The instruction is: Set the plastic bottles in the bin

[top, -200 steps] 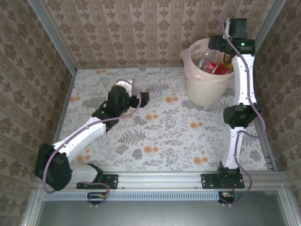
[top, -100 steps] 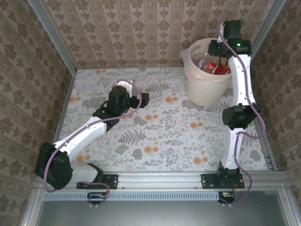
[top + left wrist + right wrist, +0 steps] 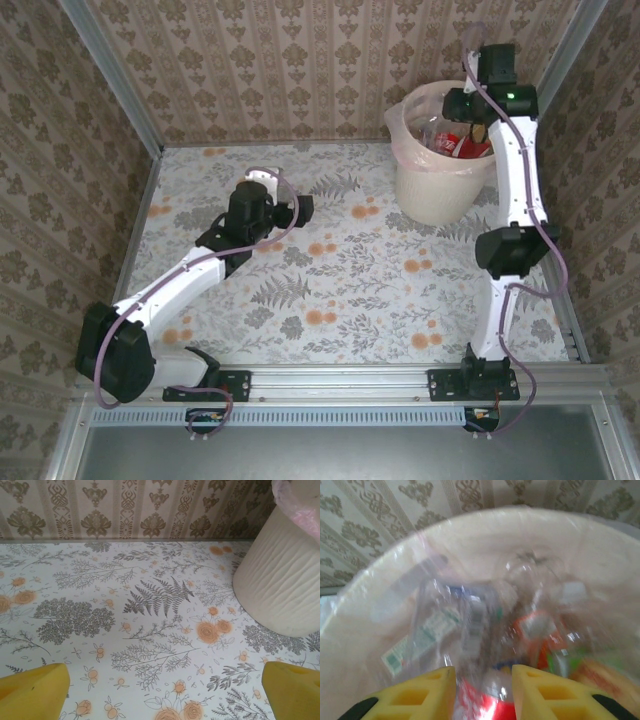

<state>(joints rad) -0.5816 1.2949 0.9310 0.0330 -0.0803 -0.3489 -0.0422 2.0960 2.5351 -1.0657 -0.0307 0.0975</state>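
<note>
One bin (image 3: pixel 438 185) with plastic bottles (image 3: pixel 437 630) heaped inside, too blurry to count. The left gripper (image 3: pixel 165 674) is wide open; the right gripper (image 3: pixel 482 674) — partly open.

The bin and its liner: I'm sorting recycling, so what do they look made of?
The bin: probably matte cream plastic, going by its faintly ribbed moulded wall. The liner: thin translucent pinkish plastic film, crinkled and folded over the rim.
</note>
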